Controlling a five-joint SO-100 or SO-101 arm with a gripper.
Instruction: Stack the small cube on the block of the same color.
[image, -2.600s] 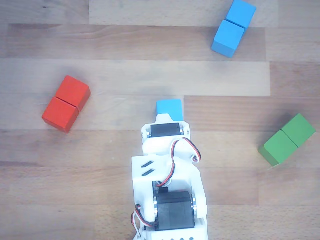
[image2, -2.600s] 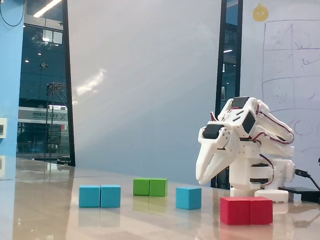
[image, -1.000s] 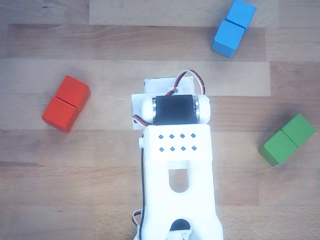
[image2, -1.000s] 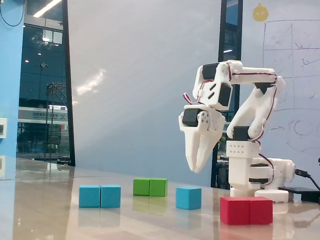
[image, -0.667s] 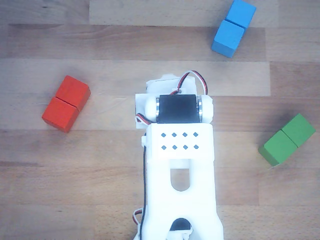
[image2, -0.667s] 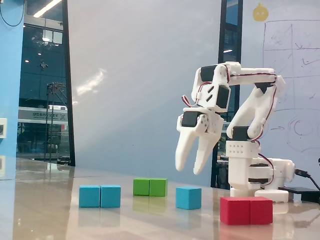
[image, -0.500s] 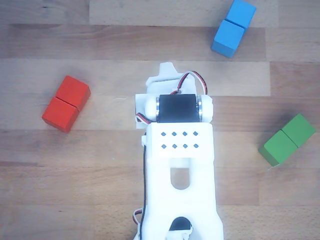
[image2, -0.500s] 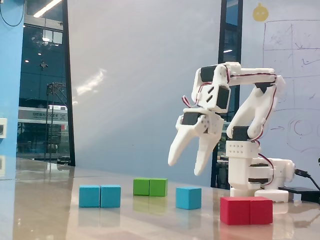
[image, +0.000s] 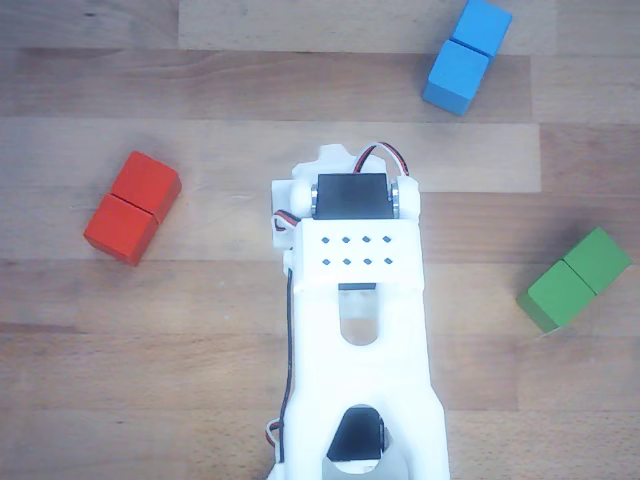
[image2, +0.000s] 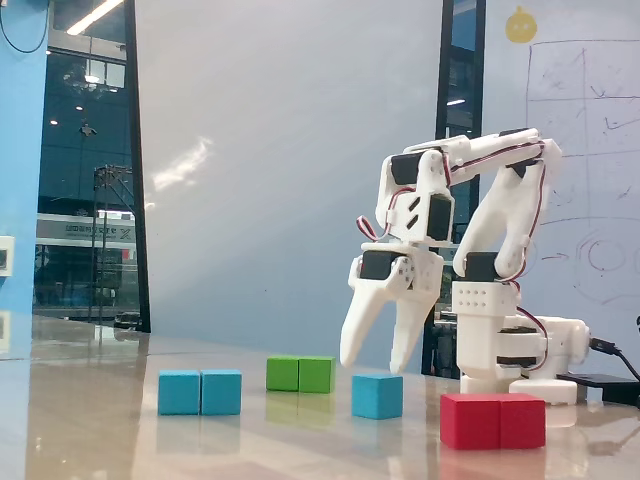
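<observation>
Blue small cube (image2: 377, 396) on table, ungrasped | claw (image2: 374, 361) spread wide, empty, poised above it | step: reach | next: descent, closure required, then carry to blue block (image2: 200, 392) at left.

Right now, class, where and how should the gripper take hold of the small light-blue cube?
Across two opposite upright faces of the small light-blue cube, coming straight down: it sits flat and apart from other blocks, with the open gripper just above it.

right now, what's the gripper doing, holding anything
Gripper: open, holding nothing; its fingers are spread just above the small cube.
</observation>
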